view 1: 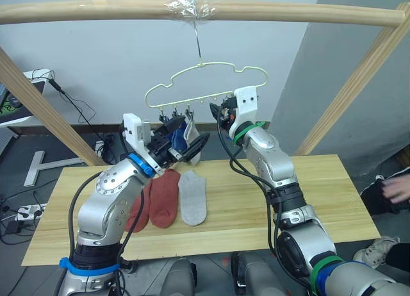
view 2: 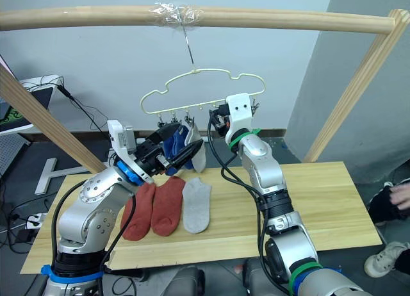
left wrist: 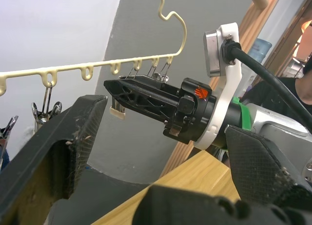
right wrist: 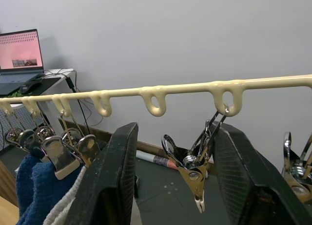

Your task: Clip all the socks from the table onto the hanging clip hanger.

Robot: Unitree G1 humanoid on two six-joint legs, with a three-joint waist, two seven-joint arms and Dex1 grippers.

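From the left eye view, the clip hanger (view 1: 204,84) hangs by its hook from the wooden pole (view 1: 192,11), with two blue socks (view 1: 177,134) and one light grey sock (view 1: 192,134) already clipped toward its left end. On the bench (view 1: 320,193) lie two rust-red socks (view 1: 168,197) and a second light grey sock (view 1: 193,197), side by side near the left part of the top, closer to the far edge. The left gripper (view 1: 186,148) is raised just in front of the hung socks; the right gripper (view 1: 225,111) is up at the clip row, right of them.

The right eye view shows the same layout: the bench socks (view 2: 168,206) are untouched, so three remain.

In the left wrist view the left gripper's jaws stand wide and hold nothing, with the right gripper (left wrist: 122,88) across them, under the hanger's loops.

In the right wrist view the right gripper's jaws are part open, straddling a free metal clip (right wrist: 195,169) without touching it; the clipped blue sock (right wrist: 36,178) hangs off to one side.

My judgement: the right gripper is readying this clip. To do it well, close on the clip's handle tabs, not the spring, squeeze squarely so the hanger does not swing, and hold it open while the left gripper fetches a sock cuff from the bench.
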